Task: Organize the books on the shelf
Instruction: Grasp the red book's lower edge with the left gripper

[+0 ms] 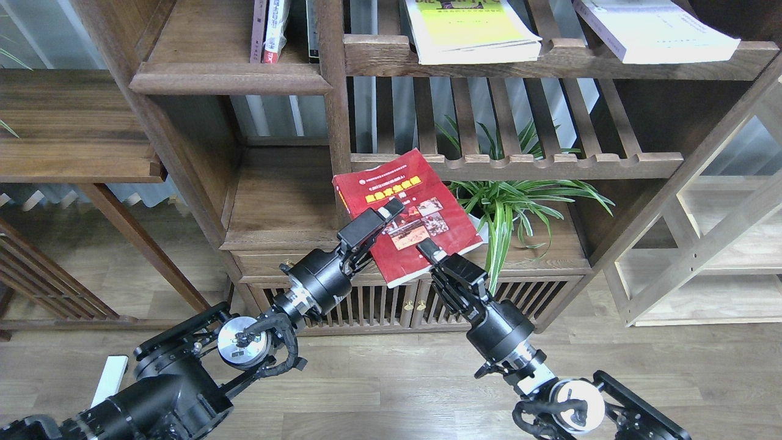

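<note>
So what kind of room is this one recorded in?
Probably a study or office reading corner: a dark wooden bookcase, books on its racks such as the yellow-green book, a spider plant, and wood flooring.

You are looking at a book sitting between the two grippers, in front of the shelving unit's middle level. The left gripper is touching its left edge; the right gripper is meeting its near right part. A plant is standing just right of it, behind. Above, two books are lying on the slatted rack, and upright books are standing on the solid plank to the far left.
</note>
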`<action>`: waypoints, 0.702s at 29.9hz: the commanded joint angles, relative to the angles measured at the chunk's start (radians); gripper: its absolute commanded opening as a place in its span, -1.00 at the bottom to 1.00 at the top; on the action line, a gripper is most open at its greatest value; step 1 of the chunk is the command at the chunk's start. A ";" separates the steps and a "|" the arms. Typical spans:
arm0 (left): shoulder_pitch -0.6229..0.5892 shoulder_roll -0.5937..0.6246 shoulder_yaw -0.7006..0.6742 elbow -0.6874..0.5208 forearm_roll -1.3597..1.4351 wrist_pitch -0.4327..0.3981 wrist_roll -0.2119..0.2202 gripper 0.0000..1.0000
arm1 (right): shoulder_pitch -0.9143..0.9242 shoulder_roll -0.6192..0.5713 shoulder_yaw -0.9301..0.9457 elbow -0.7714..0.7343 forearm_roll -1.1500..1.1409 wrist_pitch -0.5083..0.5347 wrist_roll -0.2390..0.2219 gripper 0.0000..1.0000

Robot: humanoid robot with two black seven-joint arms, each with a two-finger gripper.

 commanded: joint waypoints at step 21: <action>0.010 0.000 0.000 -0.010 -0.024 0.000 0.002 -0.97 | 0.013 0.009 -0.035 -0.015 -0.017 0.000 -0.002 -0.85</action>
